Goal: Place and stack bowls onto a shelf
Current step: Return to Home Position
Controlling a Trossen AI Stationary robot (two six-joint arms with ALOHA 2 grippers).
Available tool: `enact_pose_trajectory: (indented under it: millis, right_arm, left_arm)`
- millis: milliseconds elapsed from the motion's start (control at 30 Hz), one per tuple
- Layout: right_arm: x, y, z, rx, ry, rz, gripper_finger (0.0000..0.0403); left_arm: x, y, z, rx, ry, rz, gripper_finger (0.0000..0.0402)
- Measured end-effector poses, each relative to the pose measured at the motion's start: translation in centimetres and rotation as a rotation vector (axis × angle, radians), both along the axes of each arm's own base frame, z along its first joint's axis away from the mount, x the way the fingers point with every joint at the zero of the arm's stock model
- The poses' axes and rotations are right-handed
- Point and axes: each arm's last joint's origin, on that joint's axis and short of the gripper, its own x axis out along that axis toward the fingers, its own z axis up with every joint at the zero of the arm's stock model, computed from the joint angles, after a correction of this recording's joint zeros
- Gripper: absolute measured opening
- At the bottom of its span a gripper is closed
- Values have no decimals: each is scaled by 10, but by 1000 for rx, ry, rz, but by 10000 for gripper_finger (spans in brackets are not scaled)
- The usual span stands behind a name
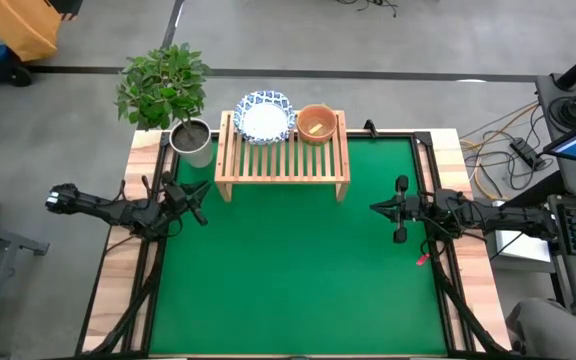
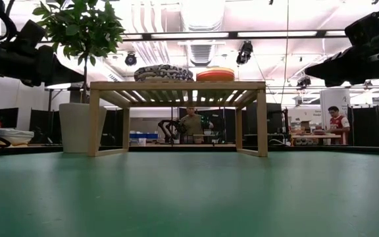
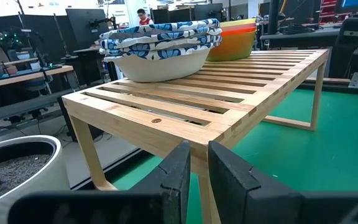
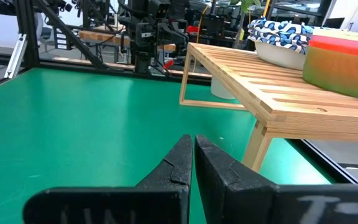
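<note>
A stack of white bowls with blue-patterned rims (image 1: 265, 116) rests on the far left part of the light-wood slatted shelf (image 1: 283, 165). A stack of plain plastic bowls, orange on top (image 1: 316, 123), stands right beside it on the shelf. Both stacks also show in the low view (image 2: 163, 72) (image 2: 214, 74) and in the left wrist view (image 3: 160, 50) (image 3: 236, 38). My left gripper (image 1: 200, 200) is shut and empty near the shelf's left leg, above the table. My right gripper (image 1: 376, 208) is shut and empty at the table's right side, clear of the shelf.
A grey pot with a leafy plant (image 1: 192, 140) stands at the shelf's left end, near my left gripper. The green mat (image 1: 288, 270) lies in front of the shelf. People and desks show in the room beyond the table (image 2: 193, 124).
</note>
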Motion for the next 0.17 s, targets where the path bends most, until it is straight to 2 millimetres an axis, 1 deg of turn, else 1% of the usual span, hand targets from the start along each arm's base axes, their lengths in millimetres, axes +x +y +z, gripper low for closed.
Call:
enact_pose_trajectory:
  millis: [167]
  right_arm:
    - [0, 0, 0, 0, 0, 0, 9]
  left_arm:
    - [0, 0, 0, 0, 0, 0, 39]
